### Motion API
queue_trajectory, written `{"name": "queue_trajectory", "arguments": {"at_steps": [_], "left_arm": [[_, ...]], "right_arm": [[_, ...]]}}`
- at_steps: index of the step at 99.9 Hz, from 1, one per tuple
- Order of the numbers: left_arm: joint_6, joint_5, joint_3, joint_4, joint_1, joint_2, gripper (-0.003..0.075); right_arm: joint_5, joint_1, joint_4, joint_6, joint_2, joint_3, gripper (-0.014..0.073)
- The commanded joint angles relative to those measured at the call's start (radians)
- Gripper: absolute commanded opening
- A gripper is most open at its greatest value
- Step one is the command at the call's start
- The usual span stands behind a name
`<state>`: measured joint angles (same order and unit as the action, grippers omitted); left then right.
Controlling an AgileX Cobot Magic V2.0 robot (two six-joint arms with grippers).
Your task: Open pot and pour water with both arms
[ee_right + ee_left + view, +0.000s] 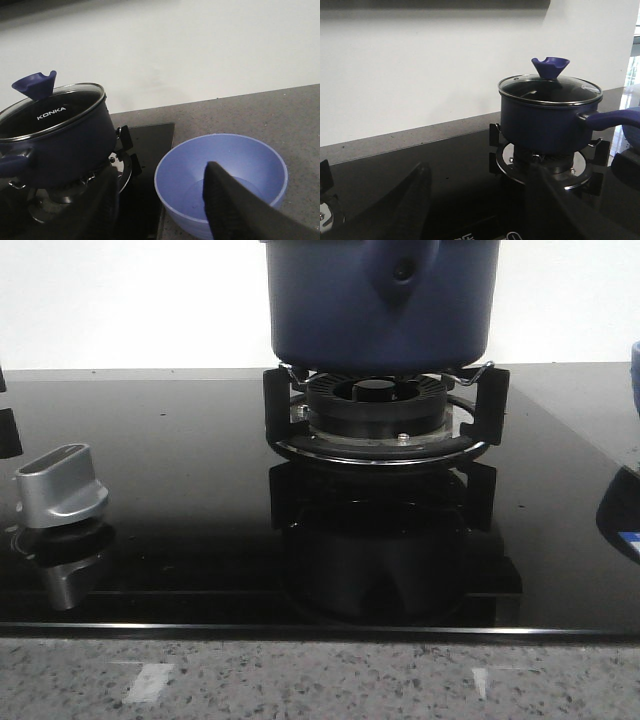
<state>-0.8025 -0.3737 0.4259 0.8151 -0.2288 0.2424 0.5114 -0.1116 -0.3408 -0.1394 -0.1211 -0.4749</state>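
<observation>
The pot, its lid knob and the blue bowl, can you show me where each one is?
pot [540,127], left wrist view, on its dark blue side wall.
lid knob [550,66], left wrist view, on the blue knob atop the glass lid.
blue bowl [185,172], right wrist view, on its inner wall.

both pincers show matte black, broad tapered fingers.
</observation>
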Motion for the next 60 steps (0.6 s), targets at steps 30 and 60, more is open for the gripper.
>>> {"name": "queue_trajectory", "arguments": {"at_steps": [30,60], "left_arm": [[-0.008,0.074,0.034,0.039,-0.01,0.019,0.0421],[-0.008,0.184,0.032,0.044,-0.01,0.057,0.0421]], "right_arm": [[-0.079,-0.005,0.0,-0.01,-0.022,-0.033,0.0356],[-0.044,-0.005,0.0,-0.01,-0.022,-0.033,0.0356]]}}
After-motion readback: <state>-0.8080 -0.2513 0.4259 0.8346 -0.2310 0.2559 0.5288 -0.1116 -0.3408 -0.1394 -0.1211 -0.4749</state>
